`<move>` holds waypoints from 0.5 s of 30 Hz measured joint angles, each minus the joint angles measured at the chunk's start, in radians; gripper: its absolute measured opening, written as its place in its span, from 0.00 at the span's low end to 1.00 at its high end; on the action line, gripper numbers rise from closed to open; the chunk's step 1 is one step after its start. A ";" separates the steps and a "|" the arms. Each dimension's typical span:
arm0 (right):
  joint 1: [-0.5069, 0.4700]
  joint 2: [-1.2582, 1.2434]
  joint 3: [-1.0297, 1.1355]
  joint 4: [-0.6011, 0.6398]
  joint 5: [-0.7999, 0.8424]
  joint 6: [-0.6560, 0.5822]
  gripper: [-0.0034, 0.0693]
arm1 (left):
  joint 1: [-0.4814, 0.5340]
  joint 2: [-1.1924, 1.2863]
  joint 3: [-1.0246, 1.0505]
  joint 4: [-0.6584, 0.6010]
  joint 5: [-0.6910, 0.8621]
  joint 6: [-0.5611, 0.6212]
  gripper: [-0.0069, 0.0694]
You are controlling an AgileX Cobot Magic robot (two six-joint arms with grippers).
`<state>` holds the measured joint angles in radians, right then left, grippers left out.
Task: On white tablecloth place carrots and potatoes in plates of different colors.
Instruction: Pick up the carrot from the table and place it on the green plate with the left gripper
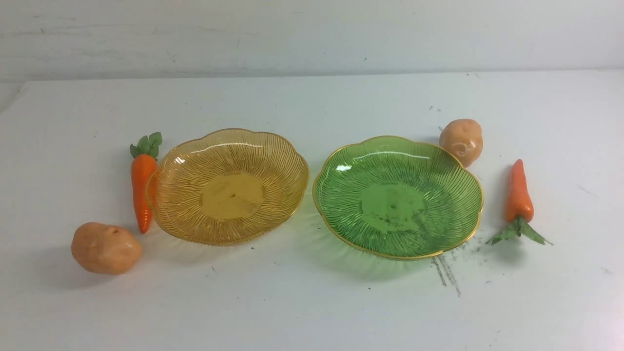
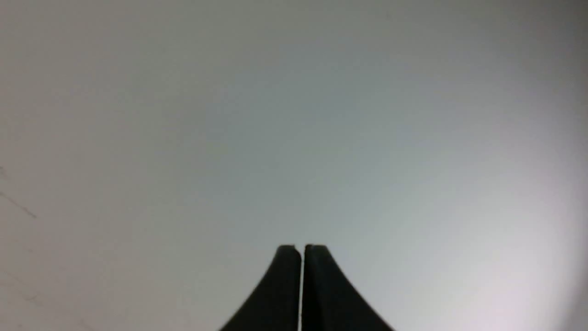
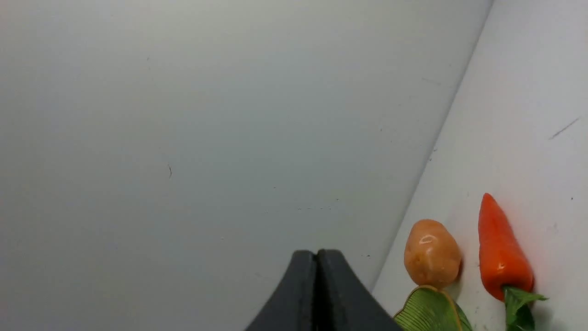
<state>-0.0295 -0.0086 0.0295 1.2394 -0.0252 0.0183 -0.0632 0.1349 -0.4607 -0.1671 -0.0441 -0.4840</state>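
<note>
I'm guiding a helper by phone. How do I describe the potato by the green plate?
On the white tablecloth, find the green plate, the right one of two. The potato sits just behind its far right rim. It is round and tan, unlike the long orange carrot farther right; the other potato lies front left.

plates – ribbed translucent plastic | carrots – glossy | tablecloth – matt, scuffed

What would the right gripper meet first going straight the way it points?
Probably only the plain pale surface, likely the back wall: the right gripper, fingers shut, aims at it. The potato, carrot and green plate lie aside of that line. Depth is unclear.
</note>
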 joint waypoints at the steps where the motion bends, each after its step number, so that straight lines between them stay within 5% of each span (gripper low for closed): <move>1: 0.000 0.000 0.000 0.005 0.000 -0.032 0.03 | 0.000 0.048 -0.065 0.055 0.092 0.000 0.09; 5: 0.000 0.000 0.000 0.030 0.000 -0.082 0.03 | 0.000 0.259 -0.282 0.186 0.473 0.022 0.09; 11: 0.000 0.000 -0.002 -0.019 0.045 -0.195 0.03 | 0.000 0.623 -0.514 0.219 1.036 0.186 0.09; 15: 0.000 0.000 -0.053 -0.098 0.193 -0.315 0.03 | 0.000 0.789 -0.591 0.219 1.157 0.207 0.09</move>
<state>-0.0295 -0.0086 -0.0232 1.1417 0.1679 -0.2963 -0.0630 0.9239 -1.0518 0.0524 1.1130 -0.2774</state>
